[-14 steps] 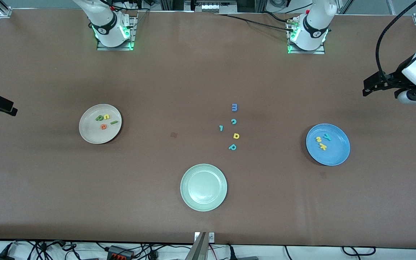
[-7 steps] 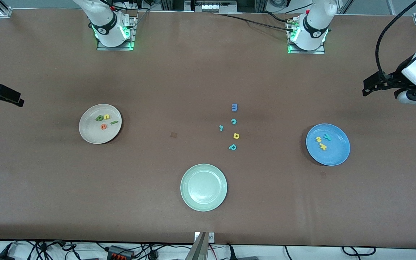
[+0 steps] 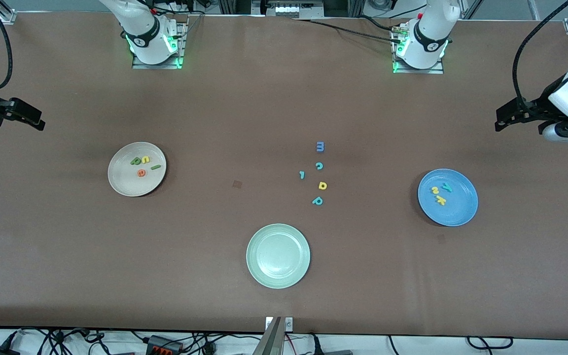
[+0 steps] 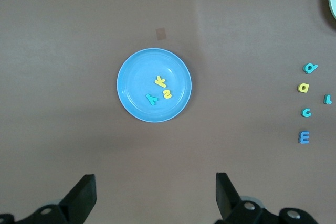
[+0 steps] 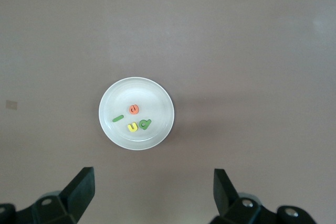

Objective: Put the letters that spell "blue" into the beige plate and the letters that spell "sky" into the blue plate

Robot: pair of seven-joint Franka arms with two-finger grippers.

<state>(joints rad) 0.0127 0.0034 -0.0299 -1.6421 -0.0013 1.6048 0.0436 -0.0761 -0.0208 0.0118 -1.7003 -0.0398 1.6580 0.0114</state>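
Observation:
The beige plate lies toward the right arm's end of the table. In it are the letters that spell "blue": a green b, a yellow u, a green l and an orange e. The blue plate lies toward the left arm's end and holds the letters that spell "sky": a yellow s, a teal y and a yellow k. My right gripper hangs open and empty over bare table beside the beige plate. My left gripper waits open and empty beside the blue plate.
A pale green plate sits empty near the front edge. Loose letters lie mid-table: a blue m, a teal c, a small teal stroke, a yellow a-shaped letter and a teal p.
My right gripper has drifted away from the front camera and slightly inward over the table's end. The left arm, the plates and the letters have not moved.

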